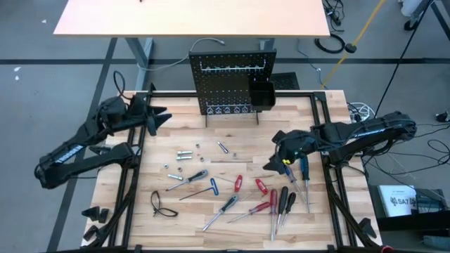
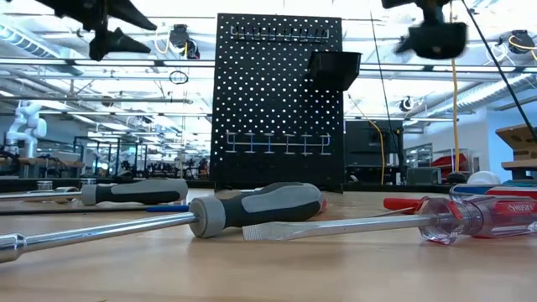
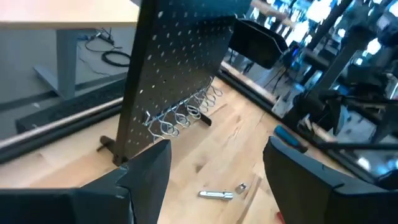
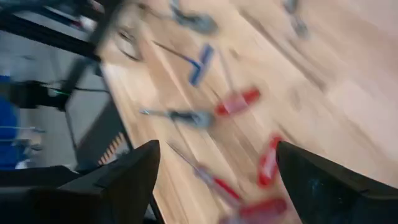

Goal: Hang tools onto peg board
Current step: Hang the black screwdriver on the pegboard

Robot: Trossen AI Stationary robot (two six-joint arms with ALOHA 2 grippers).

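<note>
High view: black perforated peg board upright, tools scattered

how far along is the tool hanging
Nothing looks done: the peg board has no tools on it, and the tools all lie on the table. Nothing is in hand: left gripper and right gripper are open and empty. All hanging remains.

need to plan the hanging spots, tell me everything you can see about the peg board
The peg board is a black perforated panel, metal by its look, standing upright on thin feet at the table's far edge, midway between the arms. A silver hook rail runs along its top and a row of silver wire loops sits near the bottom. A small black bin hangs at its right side. No tools hang on it, and neither gripper touches it.
</note>
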